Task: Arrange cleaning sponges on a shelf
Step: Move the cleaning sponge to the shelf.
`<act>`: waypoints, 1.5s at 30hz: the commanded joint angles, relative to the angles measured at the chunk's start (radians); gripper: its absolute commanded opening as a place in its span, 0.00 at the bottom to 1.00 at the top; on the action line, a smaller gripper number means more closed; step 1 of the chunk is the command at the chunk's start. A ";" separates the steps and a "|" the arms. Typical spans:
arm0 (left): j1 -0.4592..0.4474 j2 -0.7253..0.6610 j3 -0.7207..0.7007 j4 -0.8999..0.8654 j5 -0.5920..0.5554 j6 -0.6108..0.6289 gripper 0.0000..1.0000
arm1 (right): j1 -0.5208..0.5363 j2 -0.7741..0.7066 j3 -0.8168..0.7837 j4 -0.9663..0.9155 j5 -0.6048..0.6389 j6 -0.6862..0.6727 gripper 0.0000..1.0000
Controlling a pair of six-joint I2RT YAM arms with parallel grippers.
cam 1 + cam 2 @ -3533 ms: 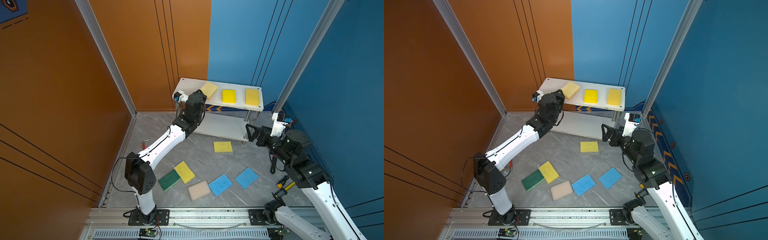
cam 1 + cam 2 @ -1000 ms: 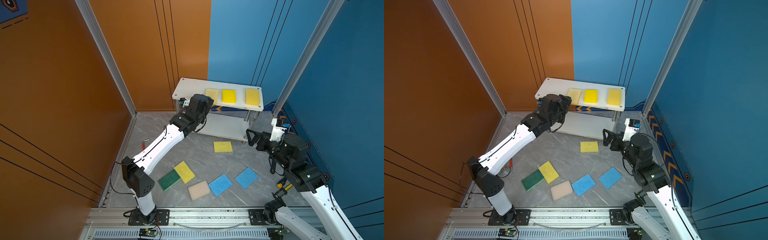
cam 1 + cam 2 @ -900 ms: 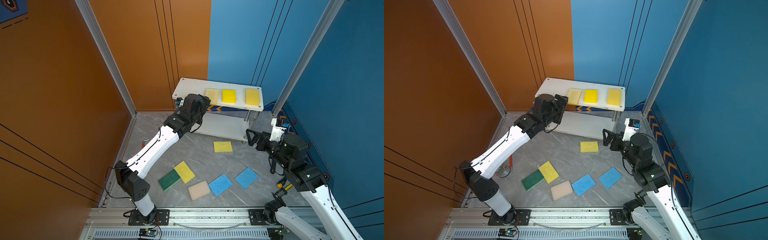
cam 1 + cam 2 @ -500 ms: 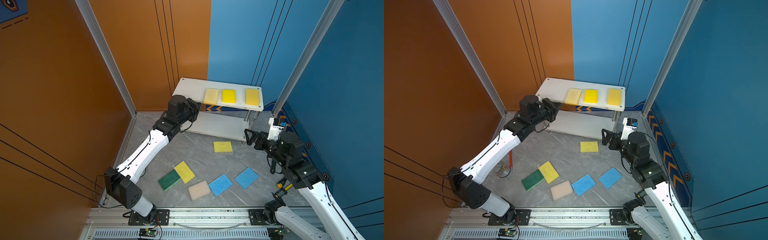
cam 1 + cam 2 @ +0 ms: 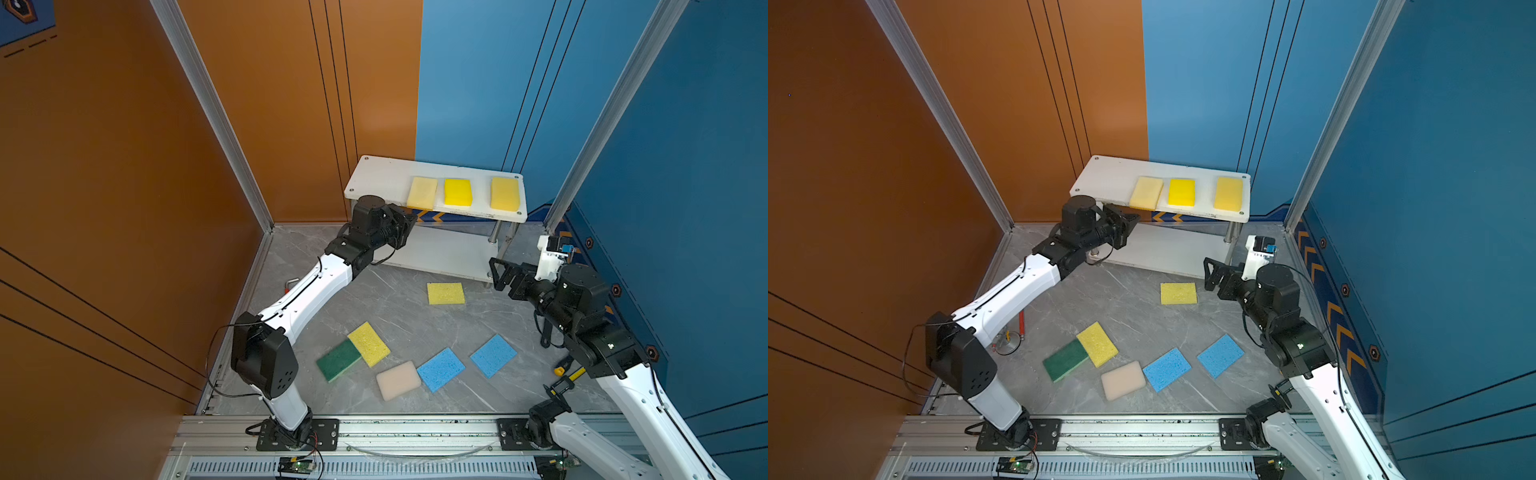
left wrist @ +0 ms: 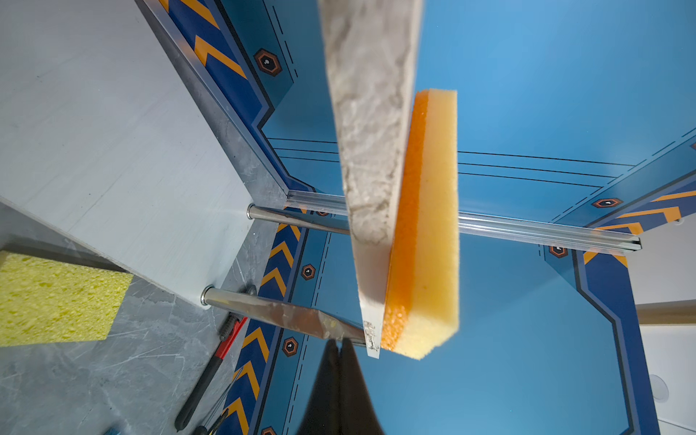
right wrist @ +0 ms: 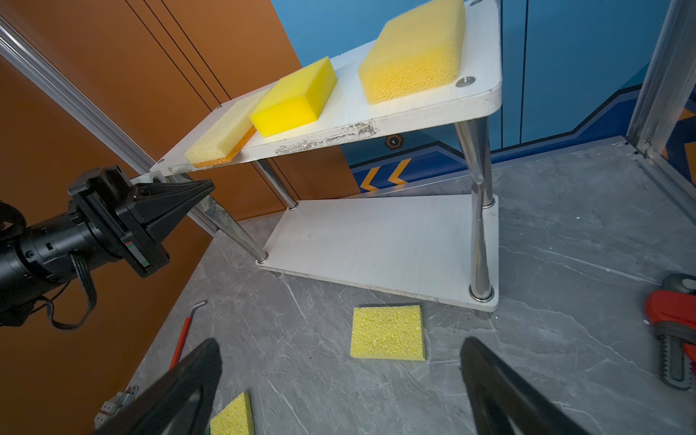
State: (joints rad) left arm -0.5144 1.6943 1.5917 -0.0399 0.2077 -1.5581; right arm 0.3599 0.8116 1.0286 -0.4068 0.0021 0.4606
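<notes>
Both top views: shelf [image 5: 374, 183] w/ 3 sponges [image 5: 457, 192], floor [image 5: 395, 316] 6.

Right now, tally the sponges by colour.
Yellow sponges: 5
Blue sponges: 2
Green sponge: 1
Beige sponge: 1
Total: 9

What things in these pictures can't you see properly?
- Red wrench: right wrist view, cut off by the picture's edge.
- Red-handled tool: a top view, mostly hidden under the left arm.
- Shelf's lower board: both top views, one end hidden behind the left end effector.
</notes>
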 commanded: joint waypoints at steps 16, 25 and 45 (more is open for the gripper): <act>-0.001 0.090 0.111 0.075 0.032 -0.032 0.00 | -0.033 0.034 0.014 0.012 -0.022 -0.049 1.00; -0.004 0.099 0.112 0.077 0.037 -0.043 0.00 | -0.046 0.050 0.013 0.026 -0.042 -0.048 1.00; 0.037 0.123 0.091 0.058 0.124 -0.186 0.00 | -0.052 0.042 -0.005 0.047 -0.050 -0.005 1.00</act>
State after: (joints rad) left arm -0.4965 1.7882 1.6955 0.0334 0.2913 -1.7123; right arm 0.3138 0.8585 1.0286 -0.3809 -0.0338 0.4438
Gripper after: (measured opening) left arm 0.046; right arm 0.999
